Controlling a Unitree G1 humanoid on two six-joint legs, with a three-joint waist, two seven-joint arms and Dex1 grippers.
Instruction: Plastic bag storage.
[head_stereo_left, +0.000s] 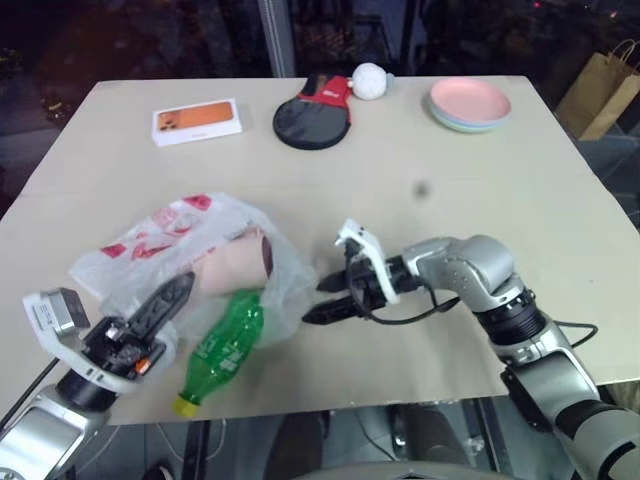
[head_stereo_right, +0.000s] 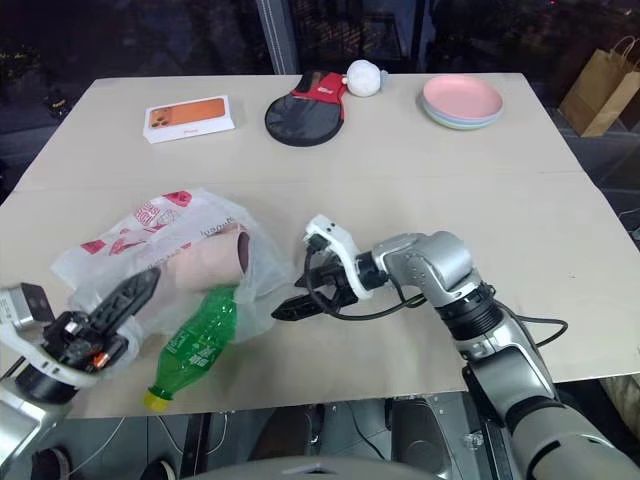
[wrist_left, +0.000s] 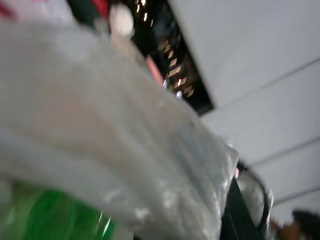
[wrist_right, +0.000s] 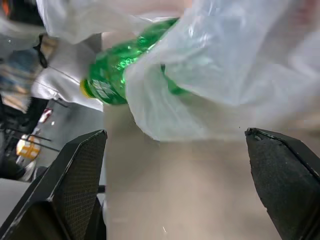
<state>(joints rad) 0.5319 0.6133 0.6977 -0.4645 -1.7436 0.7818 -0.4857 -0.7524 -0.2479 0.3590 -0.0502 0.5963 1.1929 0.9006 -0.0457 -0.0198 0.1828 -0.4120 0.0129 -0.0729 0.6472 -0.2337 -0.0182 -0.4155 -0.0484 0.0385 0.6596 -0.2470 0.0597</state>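
Observation:
The plastic bag (head_stereo_left: 165, 232), thin white film with red print, lies crumpled on the table's near left. Inside its open mouth rests a pale pink cup-like thing (head_stereo_left: 236, 264). A green bottle (head_stereo_left: 226, 338) with a yellow cap lies half under the film, cap toward the table's front edge. My left gripper (head_stereo_left: 183, 285) is shut, its black fingers lying against the bag's near side; whether film is pinched between them is hidden. My right gripper (head_stereo_left: 312, 304) stands open just right of the bag, pointing at it, with nothing between its fingers. The right wrist view shows the bag (wrist_right: 225, 65) and bottle (wrist_right: 112, 75) close ahead.
At the back of the table (head_stereo_left: 420, 330) stand an orange-and-white phone box (head_stereo_left: 197, 121), a black paddle with a red handle (head_stereo_left: 312, 122), a white ball (head_stereo_left: 369, 80) and stacked pink plates (head_stereo_left: 470, 103). A brown paper bag (head_stereo_left: 600, 95) stands beyond the right edge.

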